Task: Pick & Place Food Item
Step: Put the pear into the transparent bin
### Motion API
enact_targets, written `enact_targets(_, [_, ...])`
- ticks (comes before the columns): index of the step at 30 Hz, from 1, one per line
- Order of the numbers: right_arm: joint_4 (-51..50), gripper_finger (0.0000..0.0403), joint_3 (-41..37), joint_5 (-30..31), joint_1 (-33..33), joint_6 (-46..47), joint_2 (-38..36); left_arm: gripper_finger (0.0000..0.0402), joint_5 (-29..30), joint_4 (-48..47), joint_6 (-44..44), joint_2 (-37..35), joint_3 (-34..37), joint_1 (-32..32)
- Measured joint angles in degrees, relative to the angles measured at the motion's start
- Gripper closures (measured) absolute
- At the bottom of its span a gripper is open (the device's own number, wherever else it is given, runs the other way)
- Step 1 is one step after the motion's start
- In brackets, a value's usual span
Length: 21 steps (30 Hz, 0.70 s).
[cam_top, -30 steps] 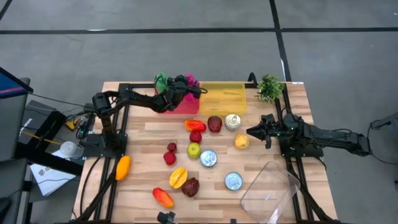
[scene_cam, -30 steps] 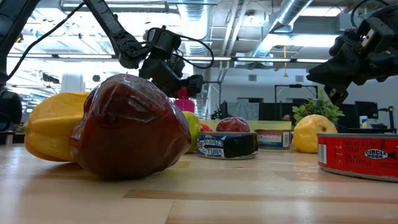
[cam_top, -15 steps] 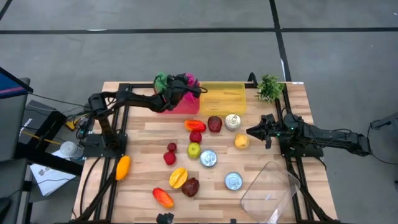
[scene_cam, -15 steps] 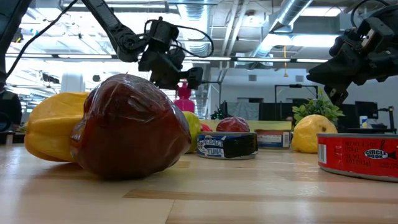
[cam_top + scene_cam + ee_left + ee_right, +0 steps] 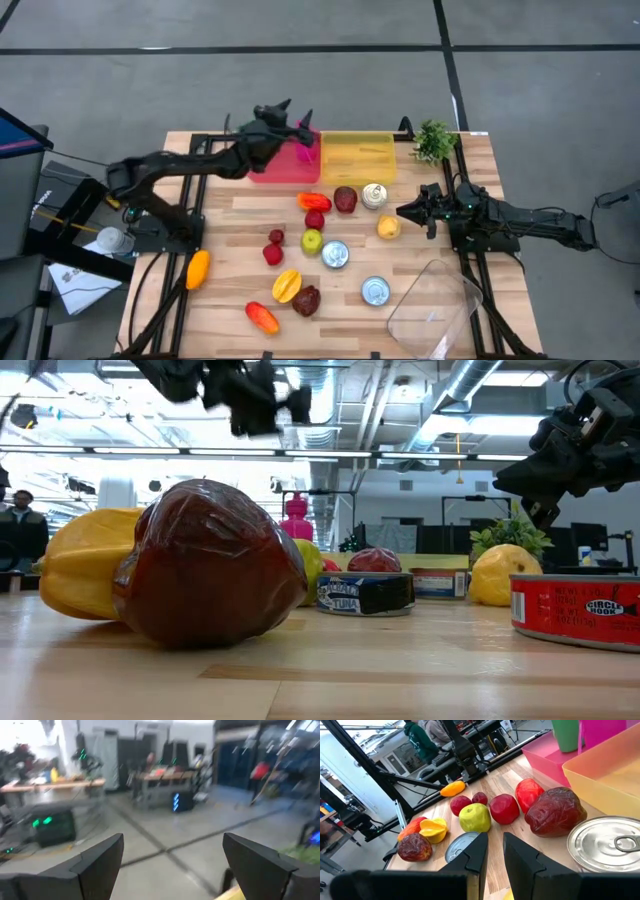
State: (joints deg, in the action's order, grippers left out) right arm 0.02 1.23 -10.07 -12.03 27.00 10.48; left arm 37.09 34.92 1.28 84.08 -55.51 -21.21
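Observation:
My left gripper (image 5: pixel 296 111) hangs open high above the pink bin (image 5: pixel 285 168) at the table's far side, pointing level, with nothing between its fingers (image 5: pixel 100 857). It shows at the top of the low view (image 5: pixel 268 402). The right wrist view shows a green thing (image 5: pixel 566 734) standing in the pink bin (image 5: pixel 545 757). Food items lie loose on the wood: a red pepper (image 5: pixel 314 201), a dark red fruit (image 5: pixel 345 198), a lemon (image 5: pixel 388 227), a green apple (image 5: pixel 312 240). My right gripper (image 5: pixel 408 211) waits slightly open near the lemon, at the table's right.
A yellow bin (image 5: pixel 358 155) stands right of the pink one, a plant (image 5: pixel 434 140) at the far right corner. Cans (image 5: pixel 334 254) (image 5: pixel 375 290) (image 5: pixel 374 195) lie among the food, a clear container (image 5: pixel 432 305) at the near right, an orange item (image 5: pixel 198 268) at the left.
My left gripper has risen from just over the pink bin to well above it, tipping up until it points level. Its fingers have stayed open and hold nothing. Nothing on the table has moved.

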Motion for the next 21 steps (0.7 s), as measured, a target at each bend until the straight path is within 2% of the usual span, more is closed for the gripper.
enact_targets(4, [0.01,0.0345,0.00,0.00,0.00,-0.07,0.01,0.0099,0.05,-0.09,1.45,-9.48,0.00,4.75])
enact_targets(8, [0.01,0.0345,0.00,0.06,0.00,-0.78,0.01,0.0149,0.06,-0.07,7.93,-19.71,0.00,10.60])
enact_targets(13, [0.01,0.0345,0.00,0.09,0.00,-3.43,0.00,0.0243,2.14,-1.21,17.01,-30.25,-0.08,18.84])
enact_targets(19, [0.83,0.0347,-0.08,0.11,0.00,-3.45,0.01,0.0372,6.13,-11.36,22.80,-37.55,-0.09,27.54])
enact_targets(21, [0.29,0.0350,0.60,0.13,0.00,-3.48,0.05,0.0393,7.56,-14.57,23.03,-39.05,-0.09,30.02])
